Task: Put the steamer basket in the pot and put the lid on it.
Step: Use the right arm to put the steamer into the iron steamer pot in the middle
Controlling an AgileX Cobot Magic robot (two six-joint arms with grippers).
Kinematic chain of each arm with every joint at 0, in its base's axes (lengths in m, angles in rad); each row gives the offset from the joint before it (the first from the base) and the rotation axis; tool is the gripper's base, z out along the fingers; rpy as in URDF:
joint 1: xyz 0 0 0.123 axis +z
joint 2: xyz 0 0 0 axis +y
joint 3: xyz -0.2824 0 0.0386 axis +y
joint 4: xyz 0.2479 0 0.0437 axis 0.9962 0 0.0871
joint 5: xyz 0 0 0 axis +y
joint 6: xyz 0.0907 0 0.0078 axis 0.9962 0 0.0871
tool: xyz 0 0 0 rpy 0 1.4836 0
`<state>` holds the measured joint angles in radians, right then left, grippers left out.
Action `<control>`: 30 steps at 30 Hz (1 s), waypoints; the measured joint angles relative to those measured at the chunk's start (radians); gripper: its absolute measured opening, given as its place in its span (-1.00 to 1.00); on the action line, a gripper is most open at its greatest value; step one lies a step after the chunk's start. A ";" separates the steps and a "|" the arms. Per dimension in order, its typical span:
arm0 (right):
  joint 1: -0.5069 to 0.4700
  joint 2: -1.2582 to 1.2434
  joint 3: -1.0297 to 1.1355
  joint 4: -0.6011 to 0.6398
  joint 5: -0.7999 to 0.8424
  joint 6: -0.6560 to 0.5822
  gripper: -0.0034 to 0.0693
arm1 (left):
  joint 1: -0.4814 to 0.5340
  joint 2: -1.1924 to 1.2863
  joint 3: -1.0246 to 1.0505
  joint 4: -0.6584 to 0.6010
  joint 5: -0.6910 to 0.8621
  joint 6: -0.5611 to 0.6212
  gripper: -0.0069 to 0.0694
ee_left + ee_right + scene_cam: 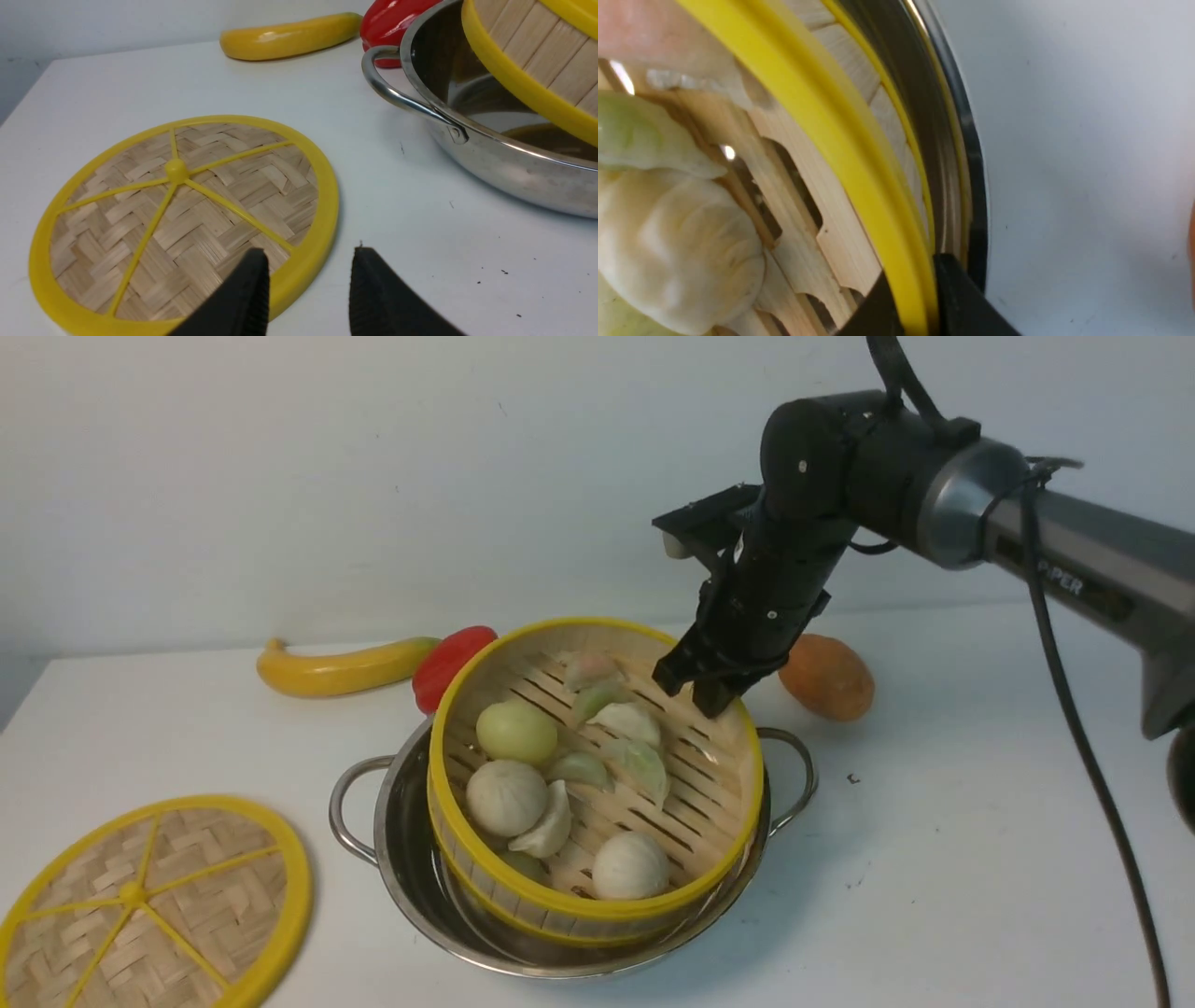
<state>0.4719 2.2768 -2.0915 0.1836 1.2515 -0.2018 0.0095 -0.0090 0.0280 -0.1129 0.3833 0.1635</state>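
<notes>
Front view, white worktop (pixel 934 859), read from the left. At 8 o'clock, lid (pixel 149 905) flat on the surface, near the pot's left handle but apart from it. Beside it, shown in the left wrist view only, left pincer (pixel 308 268): fingers apart, gripping nothing, one tip over the lid's yellow rim, the other over bare worktop; held above the lid, not touching it. At 11 o'clock, yellow banana (pixel 341 665), its tip just beside red pepper (pixel 450 663), the pepper just behind the pot (pixel 403 868). At centre, pot upright, steamer basket (pixel 695 803) partly inside it, tilted, far side raised, near edge low within the steel wall, buns and dumplings (pixel 504 798) on the slatted floor. At the basket's 2 o'clock, right pincer (pixel 695 691) clamped on the yellow rim, one finger inside, one outside, plain in the right wrist view. At 2 o'clock on the worktop, orange-brown fruit (pixel 826 677) beyond the pot's right handle, apart from it.
</notes>
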 joint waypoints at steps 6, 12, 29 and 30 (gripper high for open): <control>0.019 0.001 -0.028 0.001 0.000 -0.007 -0.84 | 0.000 0.000 0.000 0.000 0.000 0.000 -0.19; 0.020 0.014 -0.029 -0.006 0.001 -0.007 -0.84 | 0.000 0.000 0.000 0.000 0.000 0.000 -0.19; 0.020 0.038 -0.029 -0.039 0.001 -0.006 -0.80 | 0.000 0.000 0.000 0.000 0.000 0.000 -0.19; 0.020 0.038 -0.029 -0.043 0.001 -0.006 -0.77 | 0.000 0.000 0.000 0.000 0.000 0.000 -0.19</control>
<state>0.4924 2.3149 -2.1202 0.1403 1.2525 -0.2083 0.0095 -0.0090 0.0280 -0.1129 0.3833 0.1635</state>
